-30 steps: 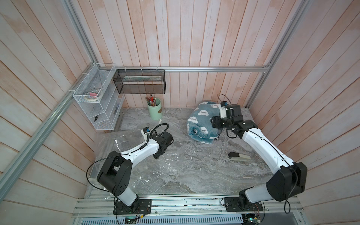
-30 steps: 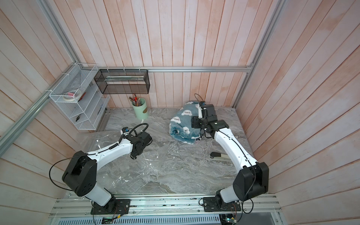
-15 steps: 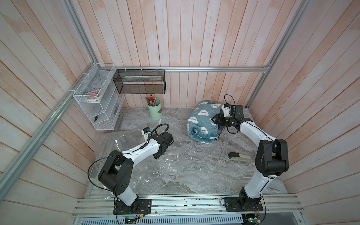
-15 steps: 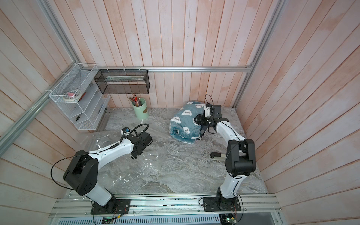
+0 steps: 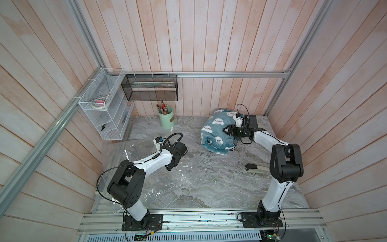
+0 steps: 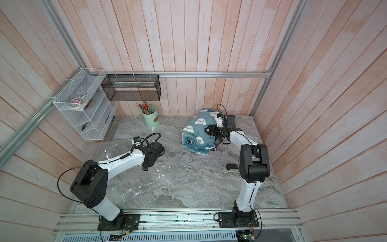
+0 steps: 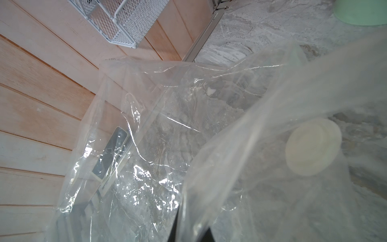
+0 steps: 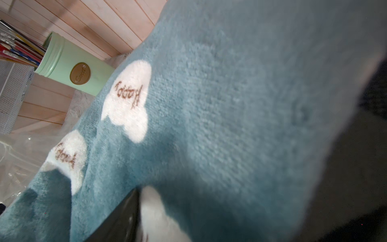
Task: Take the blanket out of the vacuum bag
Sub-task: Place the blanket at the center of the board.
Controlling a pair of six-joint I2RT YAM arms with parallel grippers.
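Since a second ago the right arm has folded up: its elbow, then stretched low to the side, now stands raised above the base, while the right end effector (image 5: 226,130) has stayed at the blanket (image 5: 215,136). The left arm has not shifted.

The blanket, blue with white clouds, lies rolled on the worktop (image 5: 219,186), fully outside the vacuum bag (image 5: 171,188) and touching the right end effector from below. In the right wrist view its pile fills the space between the two dark fingers (image 8: 117,220). They stand apart, but whether they press the fabric I cannot tell.

The left end effector (image 5: 169,167) points slantingly downward with its fingers together, pinching a fold of the vacuum bag. The bag lies empty and crinkled around this end effector. Its white valve cap (image 7: 313,146) sits just beyond the fingertips. A green cup (image 5: 166,119) stands farther beyond, by the back wall.
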